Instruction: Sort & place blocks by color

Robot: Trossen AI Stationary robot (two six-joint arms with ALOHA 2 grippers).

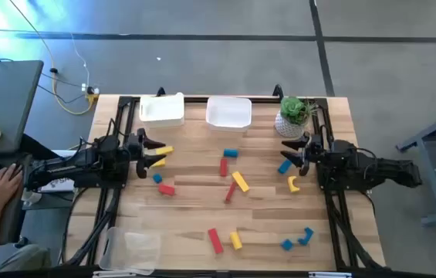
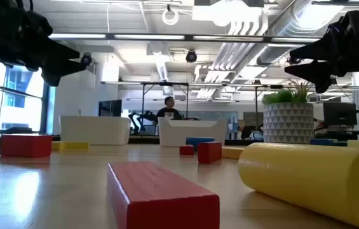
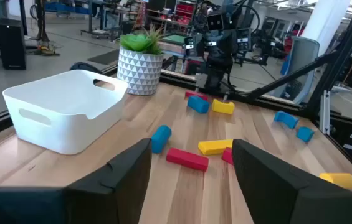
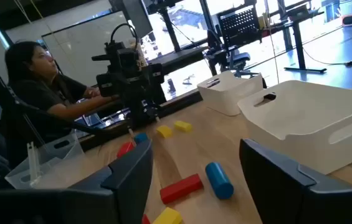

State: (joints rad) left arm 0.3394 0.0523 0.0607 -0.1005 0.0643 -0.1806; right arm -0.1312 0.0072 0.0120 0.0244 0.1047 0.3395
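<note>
Over the wooden table point(image 1: 202, 224), both claws are half open, holding nothing.

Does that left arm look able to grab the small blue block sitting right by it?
Probably yes. The left end effector stands open just beside the blue block, with only two yellow blocks and a red block nearby; nothing covers it or lies across the way.

We are seeing the yellow cylinder point(image 2: 312, 181) running off the low view's right edge; the red block point(image 2: 160, 194) is being clipped at the bottom.
</note>
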